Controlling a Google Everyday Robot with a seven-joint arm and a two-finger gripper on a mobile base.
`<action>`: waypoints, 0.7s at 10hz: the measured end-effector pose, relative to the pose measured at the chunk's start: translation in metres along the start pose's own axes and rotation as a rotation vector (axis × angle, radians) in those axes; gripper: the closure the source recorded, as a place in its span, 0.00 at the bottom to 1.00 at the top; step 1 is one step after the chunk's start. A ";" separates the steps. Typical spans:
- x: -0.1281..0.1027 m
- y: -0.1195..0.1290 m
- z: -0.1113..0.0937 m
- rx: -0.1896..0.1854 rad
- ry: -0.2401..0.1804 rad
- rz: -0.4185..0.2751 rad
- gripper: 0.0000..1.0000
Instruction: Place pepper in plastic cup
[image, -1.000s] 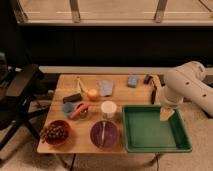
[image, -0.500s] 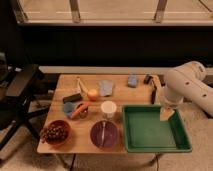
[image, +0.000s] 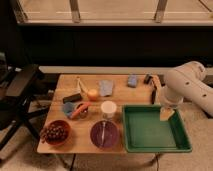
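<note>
The pepper (image: 79, 109) is slender and orange-red. It lies slanted on the left part of the wooden table (image: 125, 95), with its lower end against the small blue plastic cup (image: 68, 108). I cannot tell whether it rests on the cup's rim or beside it. My gripper (image: 166, 114) hangs from the white arm (image: 186, 86) at the right, above the far right corner of the green tray (image: 155, 131). It is far from the pepper and the cup.
A taller white cup (image: 108, 109) stands right of the pepper. A round orange fruit (image: 93, 94), a black block (image: 72, 97) and a blue cloth (image: 105, 87) lie behind. A purple bowl (image: 104, 134) and a bowl of grapes (image: 55, 132) sit at the front. A black chair (image: 20, 87) stands to the left.
</note>
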 end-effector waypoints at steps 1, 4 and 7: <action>0.000 0.000 0.000 0.000 0.000 0.000 0.35; 0.000 -0.001 -0.001 0.001 0.000 -0.001 0.35; -0.020 -0.012 -0.014 0.009 -0.040 -0.159 0.35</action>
